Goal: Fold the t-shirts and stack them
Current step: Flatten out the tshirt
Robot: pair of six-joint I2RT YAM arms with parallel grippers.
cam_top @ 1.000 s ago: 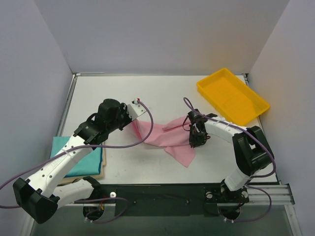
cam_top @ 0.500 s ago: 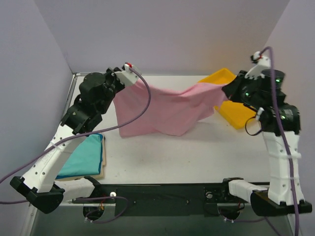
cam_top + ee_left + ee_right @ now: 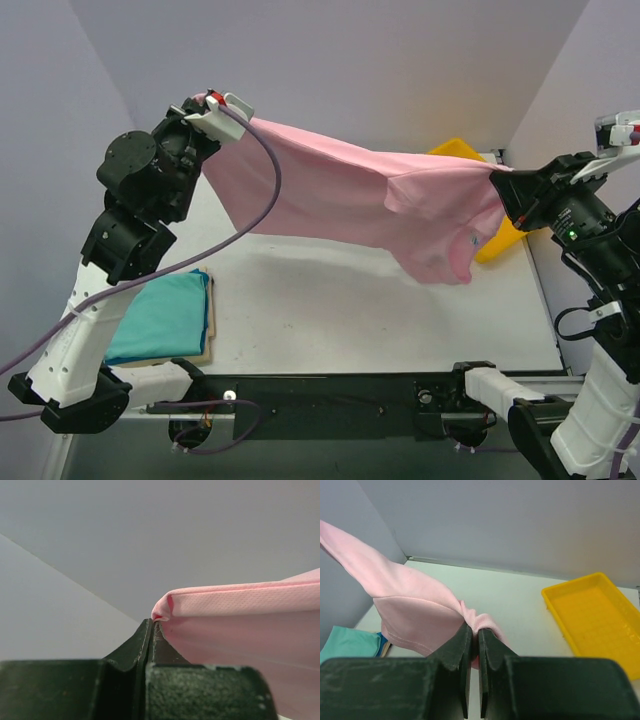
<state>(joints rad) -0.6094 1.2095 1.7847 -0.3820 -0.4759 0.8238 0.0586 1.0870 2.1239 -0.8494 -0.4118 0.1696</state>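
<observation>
The light pink t-shirt (image 3: 350, 195) hangs stretched in the air between both arms, high above the table, with a loose part sagging at the right. My left gripper (image 3: 212, 108) is shut on its left corner (image 3: 167, 605). My right gripper (image 3: 503, 185) is shut on its right edge (image 3: 472, 617). The teal t-shirt (image 3: 160, 318) lies folded at the near left on top of the cream t-shirt (image 3: 205, 352), of which only an edge shows. The teal shirt also shows in the right wrist view (image 3: 347, 640).
A yellow tray (image 3: 508, 240) stands at the back right, mostly hidden behind the pink shirt in the top view; it shows in the right wrist view (image 3: 600, 620). Grey walls enclose the table on three sides.
Both arms have lifted and spread further apart, raising the pink shirt from low over the table to high in the air and pulling it taut.
</observation>
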